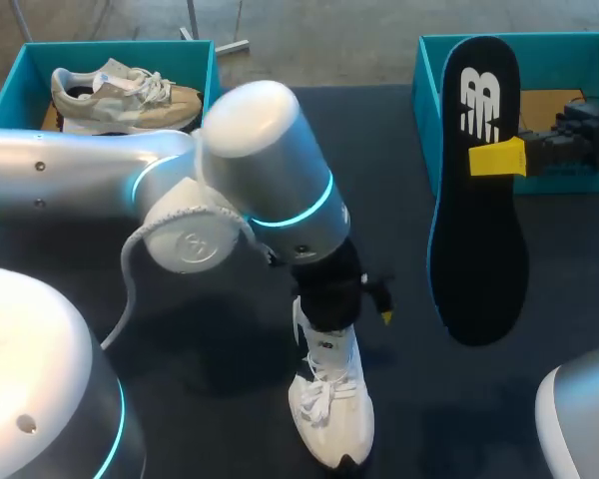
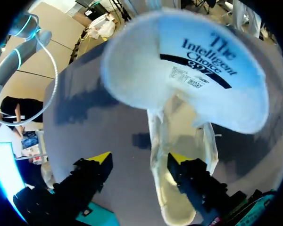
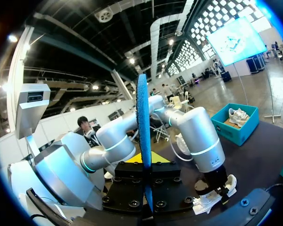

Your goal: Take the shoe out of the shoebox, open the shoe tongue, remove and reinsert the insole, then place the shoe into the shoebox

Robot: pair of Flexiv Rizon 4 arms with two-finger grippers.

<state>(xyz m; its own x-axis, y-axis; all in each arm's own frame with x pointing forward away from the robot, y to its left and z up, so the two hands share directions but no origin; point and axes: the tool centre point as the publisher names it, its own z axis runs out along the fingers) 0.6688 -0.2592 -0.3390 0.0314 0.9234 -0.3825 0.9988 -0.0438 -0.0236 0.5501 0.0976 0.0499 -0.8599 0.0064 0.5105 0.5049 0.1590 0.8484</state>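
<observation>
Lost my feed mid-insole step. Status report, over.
Left gripper: jaws open, one finger inside white shoe on table. Right gripper: jaws shut on insole, held apart from shoe. Nothing seen between them.

table [image 1: 379, 140]: dark navy top | matte | soft shadows, even light

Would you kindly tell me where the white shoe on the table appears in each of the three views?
Head view: white shoe lower middle, under the left pincer.
Left wrist view: close ahead, tongue lifted, against one finger of the open left pincer.
Right wrist view: small, past the insole, under the left pincer.
Shared landmark: the left pincer.
</observation>
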